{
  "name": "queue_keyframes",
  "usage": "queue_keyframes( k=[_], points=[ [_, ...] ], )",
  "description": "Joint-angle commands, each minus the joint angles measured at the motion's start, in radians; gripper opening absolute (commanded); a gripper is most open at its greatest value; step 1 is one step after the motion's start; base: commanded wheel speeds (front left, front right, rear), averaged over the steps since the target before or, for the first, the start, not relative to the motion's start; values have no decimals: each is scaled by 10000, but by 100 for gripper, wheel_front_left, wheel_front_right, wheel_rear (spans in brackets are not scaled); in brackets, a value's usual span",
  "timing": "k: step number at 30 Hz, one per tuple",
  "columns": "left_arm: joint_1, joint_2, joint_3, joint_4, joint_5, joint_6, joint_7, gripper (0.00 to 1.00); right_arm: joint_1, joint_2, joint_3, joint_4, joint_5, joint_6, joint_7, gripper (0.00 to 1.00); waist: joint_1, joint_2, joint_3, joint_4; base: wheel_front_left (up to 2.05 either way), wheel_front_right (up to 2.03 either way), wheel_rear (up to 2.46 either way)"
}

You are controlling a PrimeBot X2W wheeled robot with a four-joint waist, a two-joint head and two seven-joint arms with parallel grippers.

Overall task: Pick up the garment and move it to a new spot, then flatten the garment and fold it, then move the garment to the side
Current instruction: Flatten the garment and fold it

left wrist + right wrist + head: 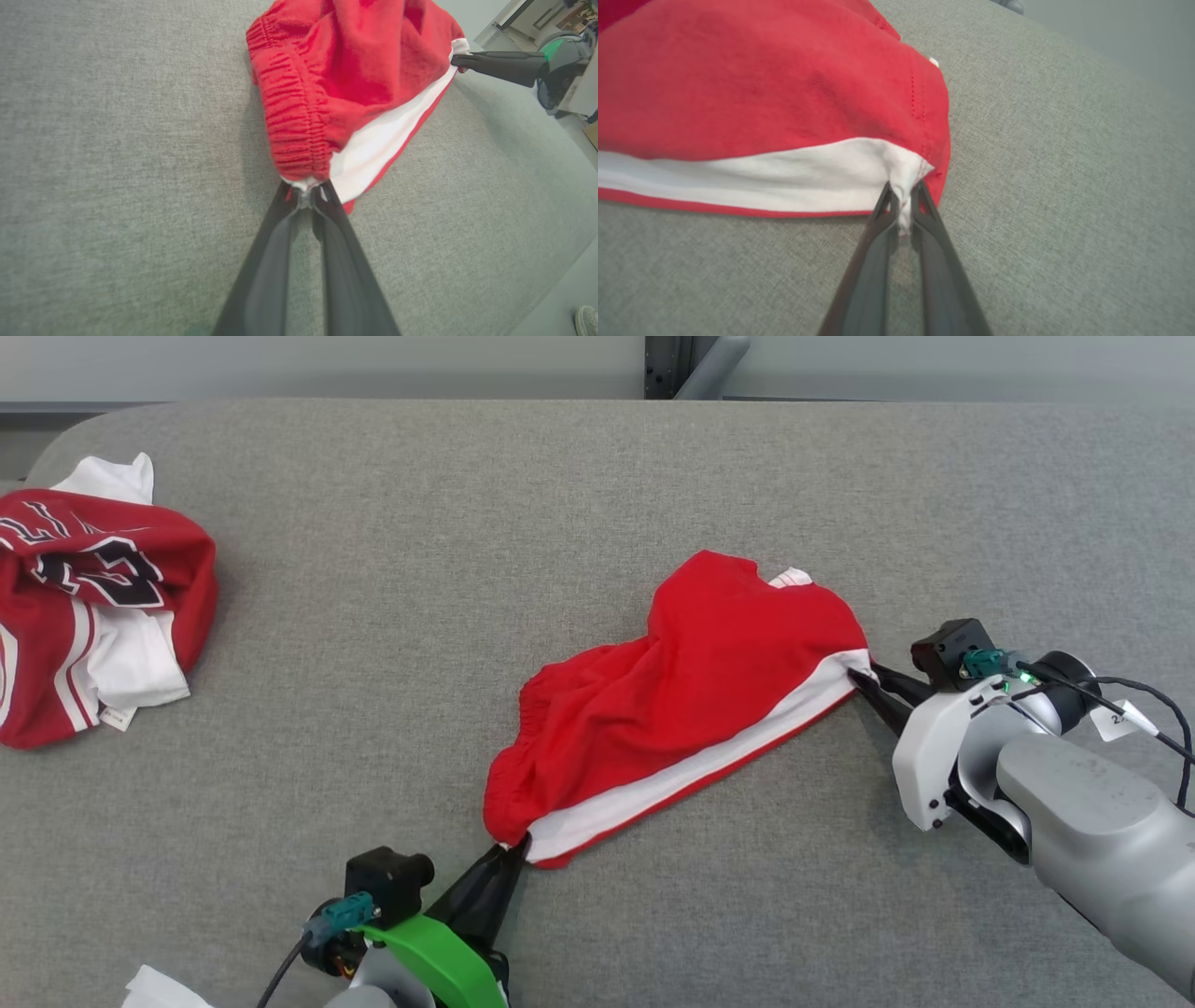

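the thin pinches worried us most. our left gripper (515,851) was clamped on just a small nub at the waistband corner of the red shorts (691,681). our right gripper (861,678) was closed on a sliver of the white hem corner at the other end. we judged that a quick lift, or drawing the two arms too far apart, could tug either corner out of its grip and leave the cloth hanging from one arm. too little spread would let the middle sag and drag on the grey table (373,569), bunching it up at the new spot. a move toward the far left could also land it on the red and white jersey (93,607) heaped there, well apart from the shorts.

the shorts lay right of centre on the table, running from near left to far right between our two grippers. they looked soft and thin. they were red, with a broad white stripe edged in red along the near side and a gathered elastic waistband at the left end. the upper layer was puffed and creased rather than flat.
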Motion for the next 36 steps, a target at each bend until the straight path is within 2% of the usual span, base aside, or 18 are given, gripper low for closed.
queue_keyframes(
  k=[1,6,10,13,16,18,20,22,25,26,28,31,33,36],
  points=[
    [-158,165,25,-91,-75,-25,-4,0,-74,-69,27,-38,118,-14,-88,0,0,33,-69,-33,0,0,0],
    [-96,643,-158,-733,-409,-25,-3,0,-31,-419,11,-779,665,-14,-262,0,0,33,-354,-169,0,0,0],
    [-248,1478,64,-2454,-1259,-25,380,0,-156,-1198,-387,-2306,1605,-12,-203,0,0,33,-535,-374,0,0,0],
    [-729,2471,497,-4171,-1920,-25,1224,0,-545,-2143,-863,-3621,2161,-14,78,0,0,33,-450,-547,0,0,0],
    [-1579,3258,1059,-5491,-2620,70,2397,0,-991,-2768,-1578,-4711,2728,-15,441,0,0,33,-88,-763,0,0,0],
    [-2500,3619,1441,-6023,-3042,185,3276,0,-1474,-3135,-2116,-5112,2880,-17,672,0,0,33,327,-902,0,0,0],
    [-3650,3718,1755,-6205,-3439,384,4139,0,-2046,-3243,-2718,-5107,2947,-18,826,0,0,33,877,-1011,0,0,0],
    [-4974,3595,1968,-5879,-3608,592,4931,0,-2695,-3028,-3260,-4751,2789,-26,957,0,0,33,1510,-1085,0,0,0],
    [-7010,3215,2161,-4781,-3623,948,5805,0,-3838,-2170,-3933,-3875,2385,-24,1112,0,0,33,2461,-1270,0,0,0],
    [-7010,3215,2161,-4781,-3623,948,5805,0,-3838,-2170,-3933,-3875,2385,-24,1112,0,0,33,2461,-1270,0,0,0],
    [-8311,2941,2240,-3803,-3309,1199,6059,0,-4596,-1263,-4410,-3076,2209,-23,1132,0,0,33,2973,-1472,0,0,0],
    [-10052,2557,2307,-2260,-2492,1488,5720,0,-5854,14,-5281,-1391,1667,-27,519,0,0,33,3541,-1748,0,0,0],
    [-11049,2284,2411,-1329,-1884,1674,5036,0,-6624,828,-5726,-358,1153,-29,3,0,0,33,3902,-1891,0,0,0],
    [-11805,1776,2048,-150,-1180,1380,4243,0,-7239,1909,-6031,507,437,-17,-403,0,0,33,4358,-2006,0,0,0]
  ],
)
